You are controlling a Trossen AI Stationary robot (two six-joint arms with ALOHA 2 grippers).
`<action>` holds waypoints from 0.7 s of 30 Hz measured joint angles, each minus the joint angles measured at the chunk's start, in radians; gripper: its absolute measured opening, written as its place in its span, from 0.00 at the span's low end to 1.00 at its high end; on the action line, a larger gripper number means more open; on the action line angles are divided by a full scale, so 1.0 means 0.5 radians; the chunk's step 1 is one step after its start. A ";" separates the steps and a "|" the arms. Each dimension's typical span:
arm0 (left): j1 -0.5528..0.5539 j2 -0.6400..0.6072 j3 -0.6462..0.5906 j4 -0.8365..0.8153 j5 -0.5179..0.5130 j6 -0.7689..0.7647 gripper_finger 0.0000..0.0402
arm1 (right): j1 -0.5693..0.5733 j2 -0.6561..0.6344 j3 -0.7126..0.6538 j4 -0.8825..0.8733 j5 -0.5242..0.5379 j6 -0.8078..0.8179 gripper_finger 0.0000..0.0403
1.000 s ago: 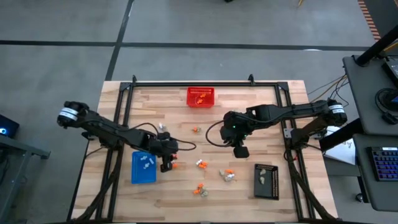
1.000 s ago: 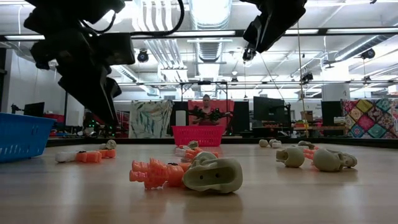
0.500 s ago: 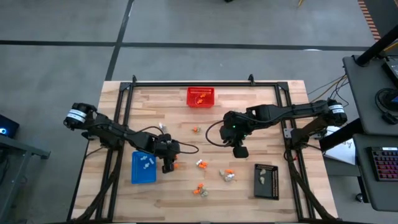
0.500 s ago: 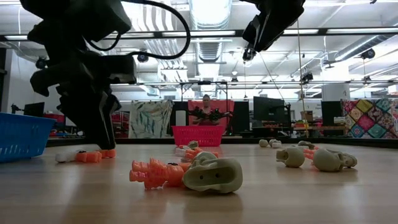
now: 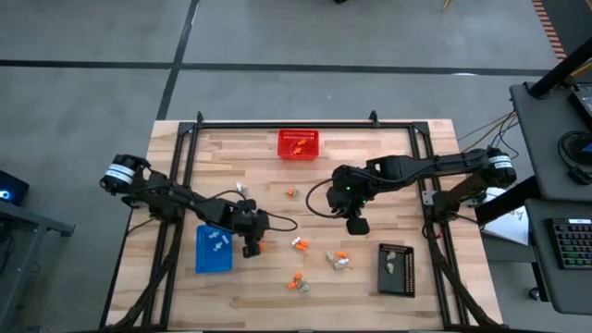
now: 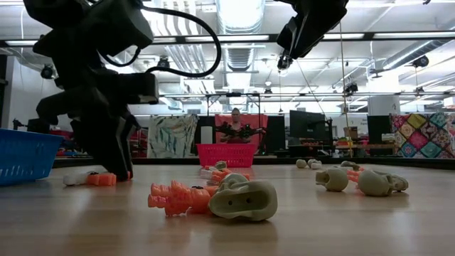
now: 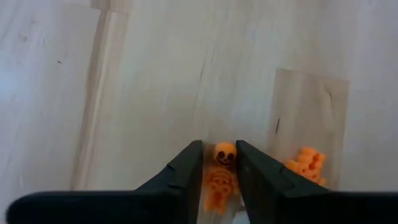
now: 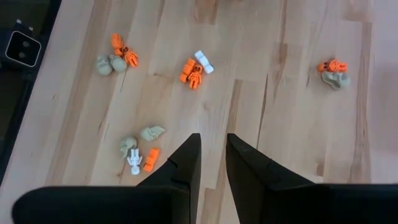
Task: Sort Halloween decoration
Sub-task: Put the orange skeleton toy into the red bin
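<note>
Left gripper (image 7: 219,163) down on table, fingers flanking orange skeleton (image 7: 219,177), not clearly pinching. Risk: it slips out or second orange piece (image 7: 305,163) gets nudged. Right gripper (image 8: 212,152) hovers, narrowly spread, empty.

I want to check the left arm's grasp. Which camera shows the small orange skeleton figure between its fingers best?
The left wrist view: the small orange skeleton figure fills the gap between the left gripper fingers. The high view shows only an orange speck by the gripper; the low view shows only some orange at the gripper's tips; the right wrist view misses it.
</note>
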 joint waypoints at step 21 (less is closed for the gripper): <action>0.005 -0.059 0.291 -0.443 -0.155 0.326 0.00 | 0.000 0.000 0.000 -0.015 0.000 0.020 0.16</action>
